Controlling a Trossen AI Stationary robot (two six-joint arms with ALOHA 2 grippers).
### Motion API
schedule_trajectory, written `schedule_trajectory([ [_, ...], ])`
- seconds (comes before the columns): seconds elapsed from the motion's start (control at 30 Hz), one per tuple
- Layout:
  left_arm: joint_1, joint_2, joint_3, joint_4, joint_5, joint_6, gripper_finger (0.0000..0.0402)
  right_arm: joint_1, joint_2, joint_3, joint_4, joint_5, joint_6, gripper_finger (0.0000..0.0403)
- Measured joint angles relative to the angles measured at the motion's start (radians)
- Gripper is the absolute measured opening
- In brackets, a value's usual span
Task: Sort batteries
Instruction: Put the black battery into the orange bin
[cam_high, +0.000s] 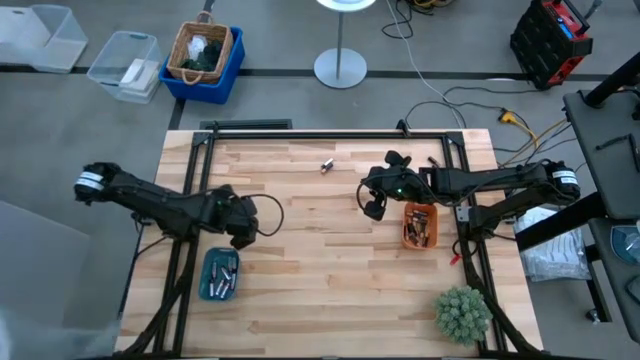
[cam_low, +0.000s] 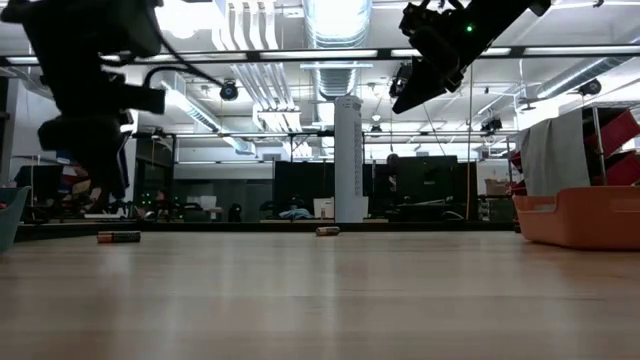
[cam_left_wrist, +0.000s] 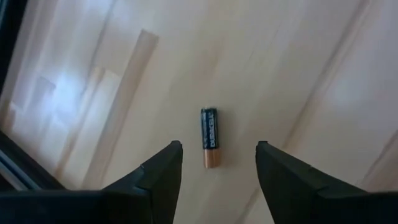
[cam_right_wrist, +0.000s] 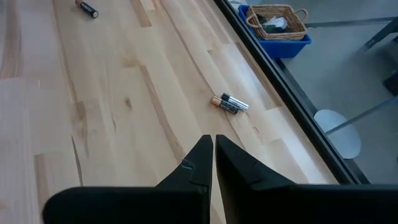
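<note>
Left claw (cam_left_wrist: 217, 165) fingers are standing apart, hanging right over a lone black-and-copper battery (cam_left_wrist: 209, 137) that is lying flat on the counter (cam_high: 330, 260), not gripped yet. In the high view that claw (cam_high: 240, 228) is sitting at about 9 o'clock on the counter, just above the teal tray (cam_high: 219, 274).

Right claw (cam_right_wrist: 213, 146) fingers are closed together, holding nothing, and hovering high near centre-right beside the orange tray (cam_high: 419, 225), roughly 3 o'clock.

Progress: both trays are already carrying batteries, teal at 7 o'clock, orange at 3 o'clock. Still loose: the one under the left claw, plus a pair of batteries (cam_right_wrist: 229, 103) lying side by side near the far edge, about 12 o'clock (cam_high: 326, 166).

Judging by that, sorting is looking mostly done; three strays are remaining.
</note>
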Motion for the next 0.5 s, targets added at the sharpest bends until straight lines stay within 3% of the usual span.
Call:
schedule_trajectory([
  [0.5,0.081,-0.012,-0.068,0.091,0.018,-0.069,0.0176,0.0,0.0,0.0,-0.001,-0.001,-0.003,0.0013],
])
